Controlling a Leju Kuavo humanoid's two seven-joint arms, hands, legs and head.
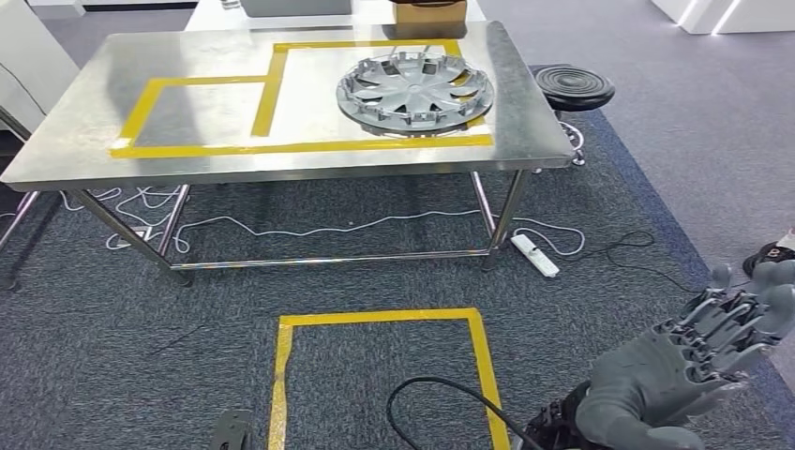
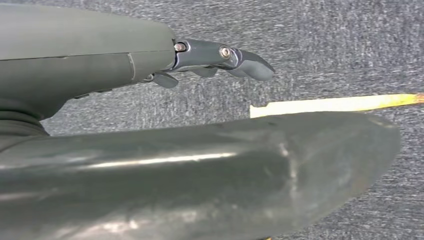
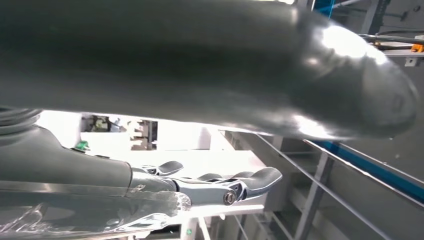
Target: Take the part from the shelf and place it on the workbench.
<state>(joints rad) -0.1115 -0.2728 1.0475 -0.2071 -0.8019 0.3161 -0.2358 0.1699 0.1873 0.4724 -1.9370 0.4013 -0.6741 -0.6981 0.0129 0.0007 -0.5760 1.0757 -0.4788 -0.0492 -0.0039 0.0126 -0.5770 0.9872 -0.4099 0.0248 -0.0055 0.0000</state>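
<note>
The part, a silver hubcap (image 1: 414, 91), lies flat on the steel workbench (image 1: 75, 141), toward the bench's right end and inside the larger of two rectangles marked in yellow tape (image 1: 272, 94); its right rim overlaps the tape line along that rectangle's right side; the smaller taped rectangle to its left has nothing standing in it; behind the hubcap, at the bench's far edge, sits a brown cardboard box (image 1: 429, 16); just past the bench's right end stands a black round stool (image 1: 574, 86); under the bench white cables (image 1: 309, 228) trail over the grey carpet (image 1: 375, 272) to a white power strip (image 1: 534, 254) near the right front leg; nearer the robot a square of yellow tape (image 1: 380, 320) marks the floor, and a black cable (image 1: 441, 385) loops across its lower part; the right hand (image 1: 698, 361) is raised at the lower right of the head view, well apart from the bench, its fingers (image 3: 250, 181) loosely extended and slightly spread, holding nothing; the left hand (image 2: 150, 65) hangs above the carpet beside a strip of yellow floor tape (image 2: 335, 104), its fingers (image 2: 235, 57) stretched out and empty.
</note>
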